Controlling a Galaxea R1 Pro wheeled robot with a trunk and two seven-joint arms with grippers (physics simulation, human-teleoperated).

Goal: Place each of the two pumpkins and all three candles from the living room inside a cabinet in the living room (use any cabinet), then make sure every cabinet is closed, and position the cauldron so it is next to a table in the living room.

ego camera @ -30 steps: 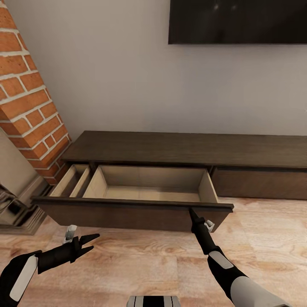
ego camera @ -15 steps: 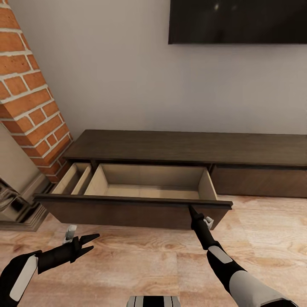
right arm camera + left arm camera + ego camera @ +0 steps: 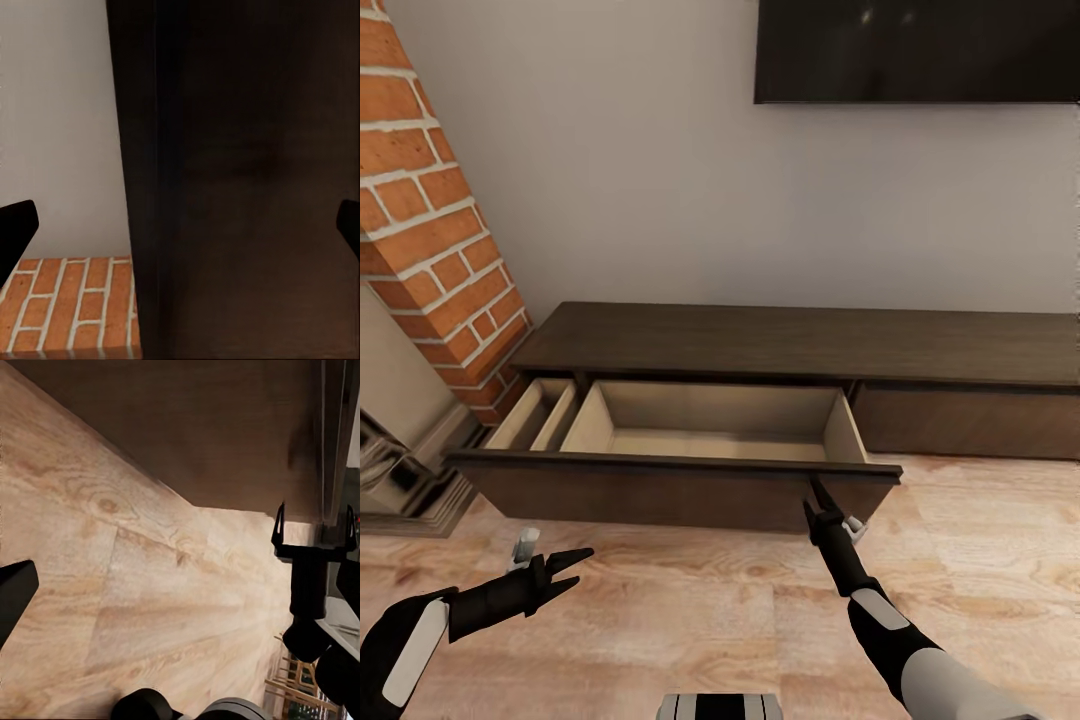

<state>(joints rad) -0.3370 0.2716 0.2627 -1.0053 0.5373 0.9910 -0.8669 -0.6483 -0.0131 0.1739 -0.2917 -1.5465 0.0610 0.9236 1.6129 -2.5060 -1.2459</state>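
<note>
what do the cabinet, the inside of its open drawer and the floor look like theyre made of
The cabinet looks like dark brown wood, matte, with faint grain on its top. The open drawer is lined with paler beige board, smooth and plain. The floor reads as light wood planks with knots and swirling grain, slightly glossy. It is a render, so these are looks only.

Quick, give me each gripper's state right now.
Left gripper: open, holding nothing, above the floor.
Right gripper: open, holding nothing, fingertips at the open drawer front of the cabinet.
</note>
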